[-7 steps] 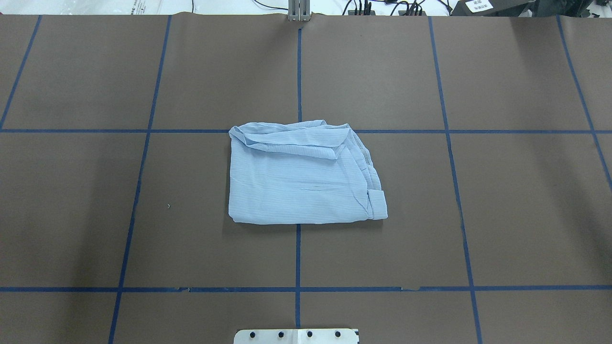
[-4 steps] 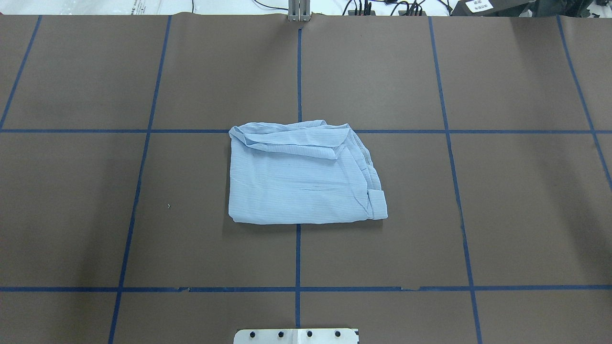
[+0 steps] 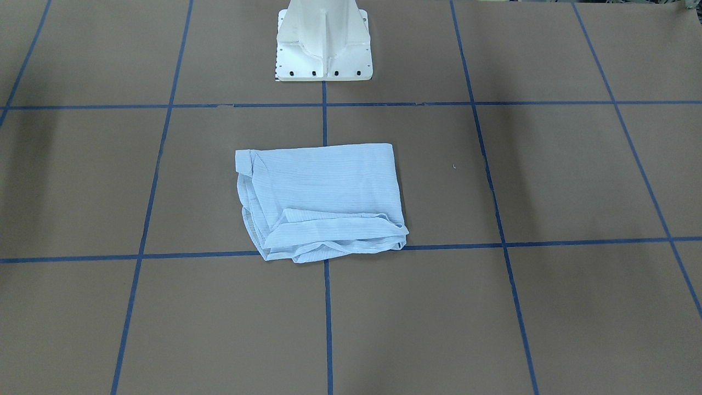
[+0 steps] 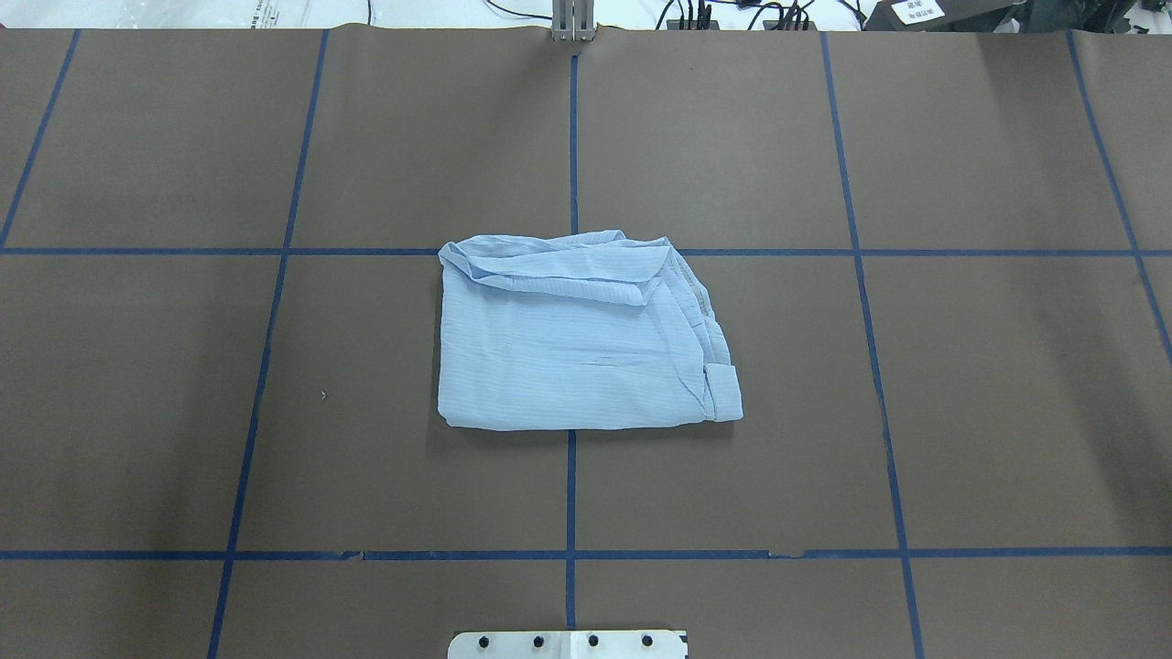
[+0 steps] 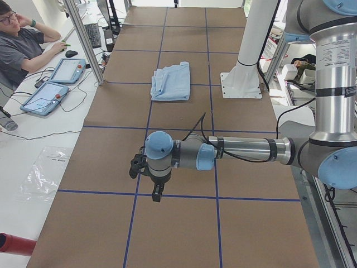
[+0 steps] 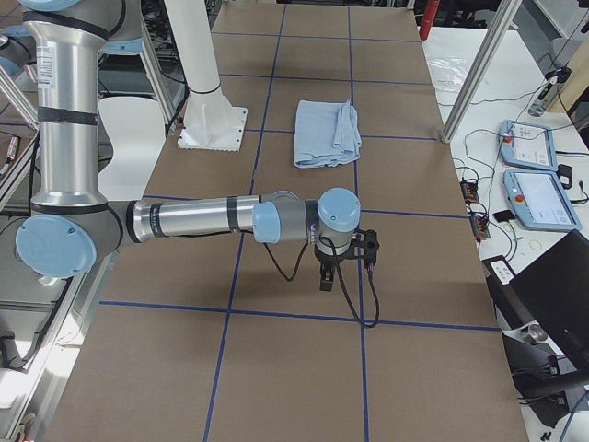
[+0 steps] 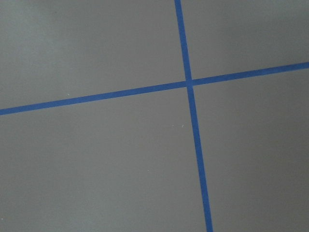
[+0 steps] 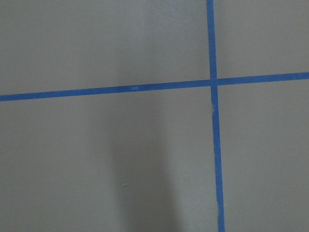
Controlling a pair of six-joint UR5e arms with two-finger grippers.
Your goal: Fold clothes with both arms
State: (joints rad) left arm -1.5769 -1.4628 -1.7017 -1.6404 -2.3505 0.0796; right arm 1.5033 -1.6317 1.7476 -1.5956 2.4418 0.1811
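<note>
The clothes, one pale-blue shirt [image 4: 568, 348], lie folded into a rough rectangle at the table's middle, with a cuff showing at the near right corner. The shirt [image 3: 323, 192] also shows in the front-facing view, the shirt [image 5: 172, 84] far along the table in the left view, and the shirt [image 6: 327, 133] in the right view. My left gripper [image 5: 158, 194] hangs fingers-down over the brown surface, well away from the shirt. My right gripper [image 6: 326, 279] does the same at the opposite end. I cannot tell whether either is open or shut. Nothing touches the shirt.
Blue tape lines [image 4: 571, 494] grid the brown table cover; both wrist views show only that. The white pedestal base [image 3: 323, 49] stands on the near side of the shirt. A seated person [image 5: 19, 50] and teach pendants [image 5: 53, 92] are beside the table, with aluminium posts [image 5: 83, 39] at its edge.
</note>
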